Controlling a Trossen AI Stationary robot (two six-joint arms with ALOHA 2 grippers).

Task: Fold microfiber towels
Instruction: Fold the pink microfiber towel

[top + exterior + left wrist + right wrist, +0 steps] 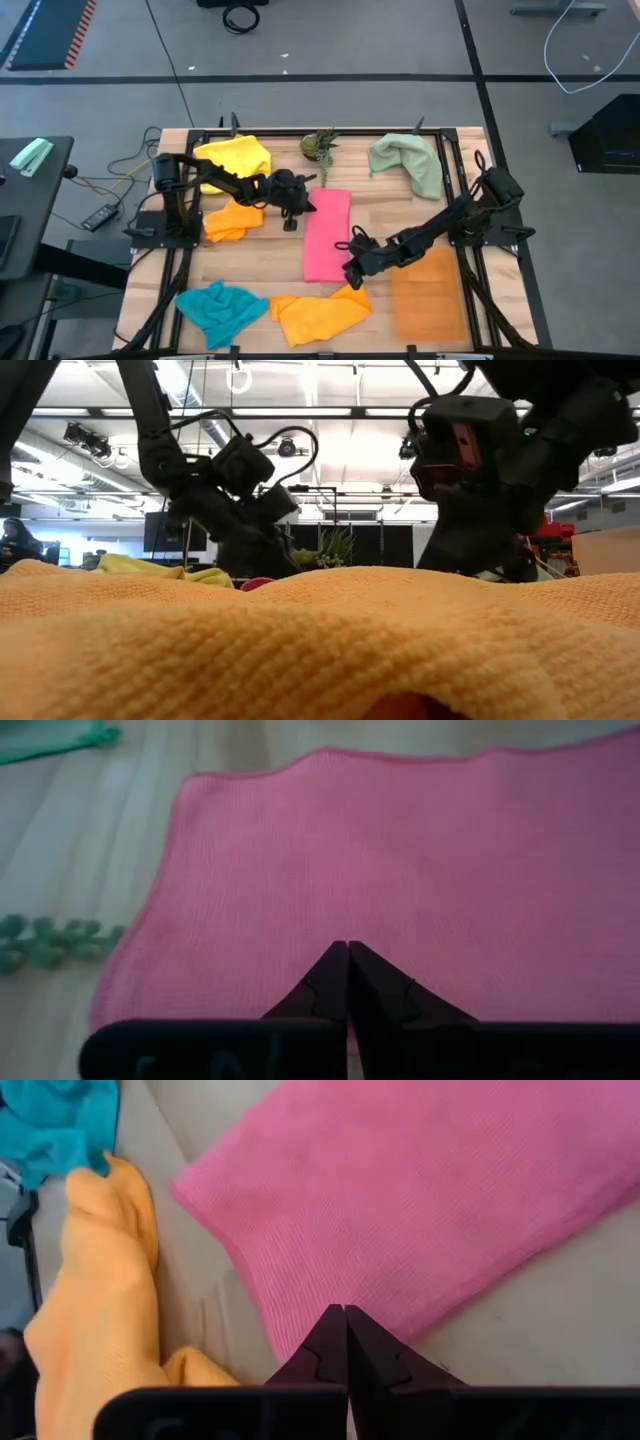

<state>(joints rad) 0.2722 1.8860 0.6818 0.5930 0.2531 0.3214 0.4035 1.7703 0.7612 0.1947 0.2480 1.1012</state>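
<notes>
Black jointed arms (225,180) — looped cables, pointed fingertips (335,982).

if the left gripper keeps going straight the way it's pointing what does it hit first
Most likely the pink towel. The left gripper, fingers shut, points onto that towel's surface, with nothing else shown between them. How high the tips sit above the cloth is unclear.

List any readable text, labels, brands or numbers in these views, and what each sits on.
None readable.
Left gripper: faint raised marks on the dark bar below its shut fingers, too blurred to read.
Right gripper: its bar shows no legible marking.
Pink towel, orange towel, teal towel, yellow towel, pale green towel, orange mat: plain, no tags or print visible.
</notes>
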